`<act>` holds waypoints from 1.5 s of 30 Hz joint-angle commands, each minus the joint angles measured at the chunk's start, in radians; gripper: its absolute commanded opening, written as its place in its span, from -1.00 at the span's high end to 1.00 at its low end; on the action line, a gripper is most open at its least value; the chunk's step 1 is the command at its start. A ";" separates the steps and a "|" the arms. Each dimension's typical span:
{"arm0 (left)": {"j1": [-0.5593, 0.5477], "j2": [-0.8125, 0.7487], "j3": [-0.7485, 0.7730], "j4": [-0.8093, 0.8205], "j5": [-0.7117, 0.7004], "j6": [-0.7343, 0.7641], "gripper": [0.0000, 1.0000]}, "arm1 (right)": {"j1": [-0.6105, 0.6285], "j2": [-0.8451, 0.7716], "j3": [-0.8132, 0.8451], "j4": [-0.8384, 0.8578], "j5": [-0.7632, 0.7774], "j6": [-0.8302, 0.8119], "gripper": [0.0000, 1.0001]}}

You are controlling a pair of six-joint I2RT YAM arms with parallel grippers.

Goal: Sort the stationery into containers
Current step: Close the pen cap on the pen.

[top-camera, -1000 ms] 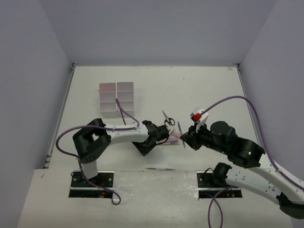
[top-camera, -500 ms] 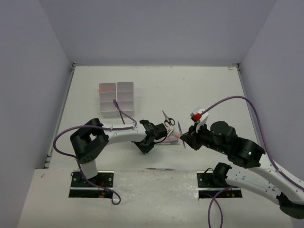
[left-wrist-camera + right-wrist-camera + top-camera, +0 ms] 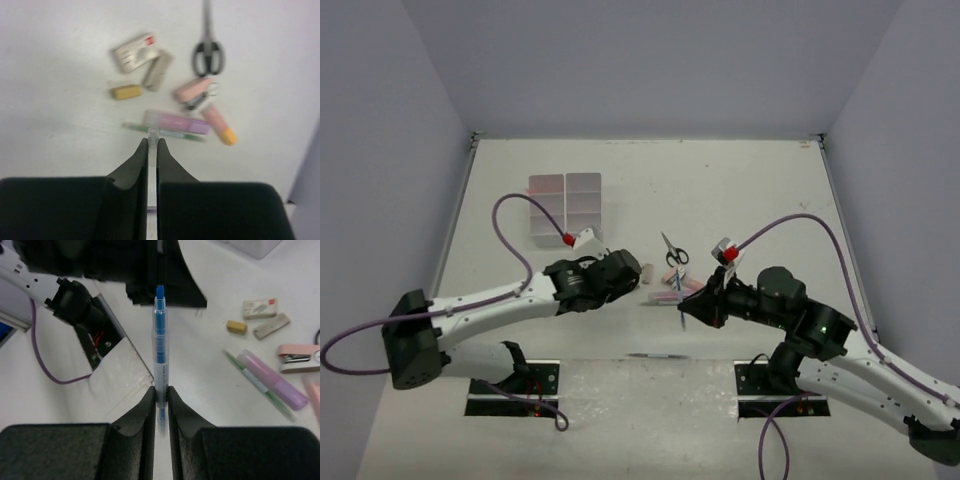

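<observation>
White table point(image 3: 760, 190), pale walls on three sides. By the near edge both arms reach inward, close together. There the right claw point(image 3: 160, 390) pinches the blue pen point(image 3: 159, 340) near one end; the long free end points toward the scissors. The left claw point(image 3: 152, 142) is pressed together, a small clear bit at its tips; whether that belongs to a pen, and of what colour, is not readable.

Just beyond, mid-table, lying loose: green pen point(image 3: 165, 133), purple marker point(image 3: 177, 121), pink-orange marker point(image 3: 219, 125), erasers point(image 3: 136, 52), scissors point(image 3: 207, 50). The tray point(image 3: 565, 205) sits well apart, toward the far left corner.

Risks, as I judge them:
- Arms crossing paths could knock the blue pen askew.
- End-gripped pens may swivel or slip in transit.
- A low sweep would scatter the pile.
</observation>
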 commanded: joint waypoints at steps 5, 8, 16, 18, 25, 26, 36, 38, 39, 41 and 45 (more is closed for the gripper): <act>-0.001 -0.520 -0.271 0.749 0.030 0.648 1.00 | 0.019 0.108 -0.186 0.695 -0.241 0.348 1.00; -0.003 -0.612 -0.303 0.834 0.112 0.708 1.00 | 0.049 0.170 -0.168 0.762 -0.256 0.357 1.00; -0.001 -0.692 -0.377 1.038 0.319 0.802 1.00 | 0.078 0.280 -0.137 0.833 -0.296 0.391 1.00; -0.001 -0.698 -0.382 1.062 0.341 0.817 1.00 | 0.092 0.284 -0.139 0.840 -0.294 0.392 1.00; -0.001 -0.689 -0.396 1.098 0.387 0.822 1.00 | 0.097 0.268 -0.065 0.679 -0.254 0.318 1.00; -0.001 -0.685 -0.398 1.100 0.391 0.821 1.00 | 0.096 0.262 -0.057 0.653 -0.241 0.311 1.00; -0.001 -0.684 -0.424 1.119 0.398 0.792 1.00 | 0.098 0.237 0.012 0.495 -0.197 0.240 1.00; -0.001 -0.678 -0.427 1.125 0.401 0.788 1.00 | 0.098 0.241 0.018 0.487 -0.198 0.234 1.00; -0.001 -0.677 -0.429 1.128 0.401 0.786 1.00 | 0.098 0.243 0.020 0.485 -0.199 0.232 1.00; -0.001 -0.677 -0.435 1.142 0.405 0.782 1.00 | 0.097 0.254 0.022 0.485 -0.203 0.230 1.00; -0.001 -0.670 -0.433 1.148 0.414 0.780 1.00 | 0.098 0.258 0.022 0.483 -0.195 0.228 1.00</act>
